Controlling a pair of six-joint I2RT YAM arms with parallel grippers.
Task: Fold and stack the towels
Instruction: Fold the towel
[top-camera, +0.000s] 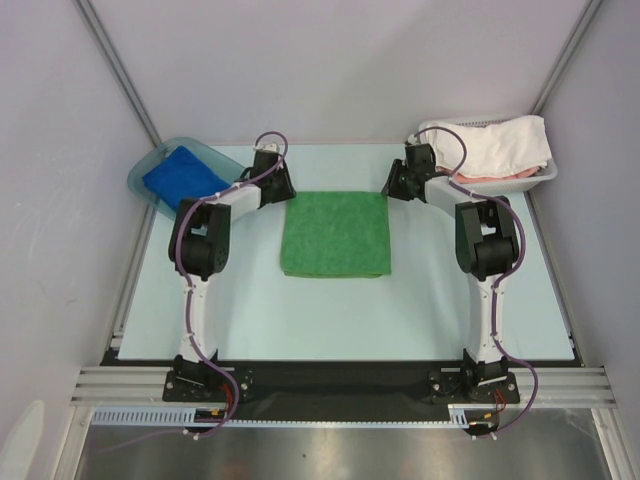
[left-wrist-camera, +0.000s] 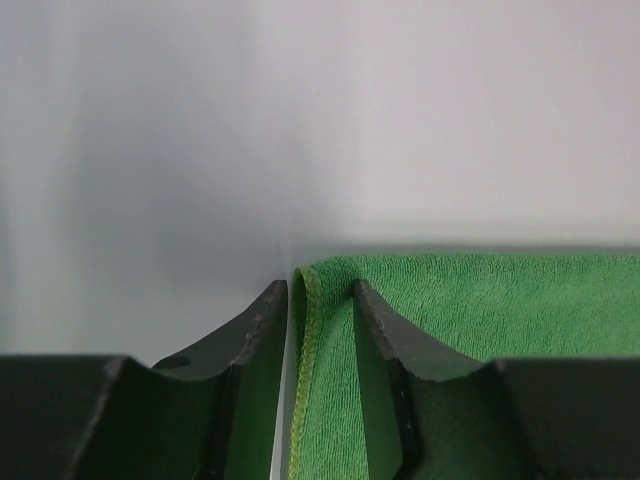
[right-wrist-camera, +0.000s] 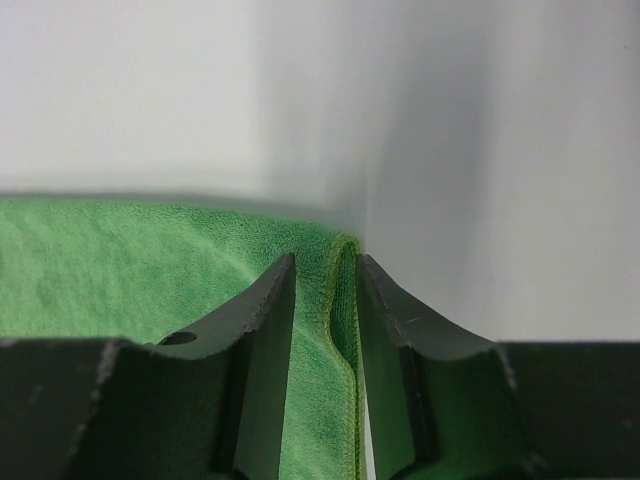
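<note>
Green towel (top-camera: 334, 235) lies folded mid-table (top-camera: 250, 310), nearly square, slightly wider across. Left gripper (left-wrist-camera: 320, 290) stands spread astride its far-left hem. Right gripper (right-wrist-camera: 325, 262) narrowly brackets the far-right corner's raised fold; whether it pinches is unclear.

Top camera high behind, wrist cameras close, low, all sharing green towel (top-camera: 334, 234)
</note>
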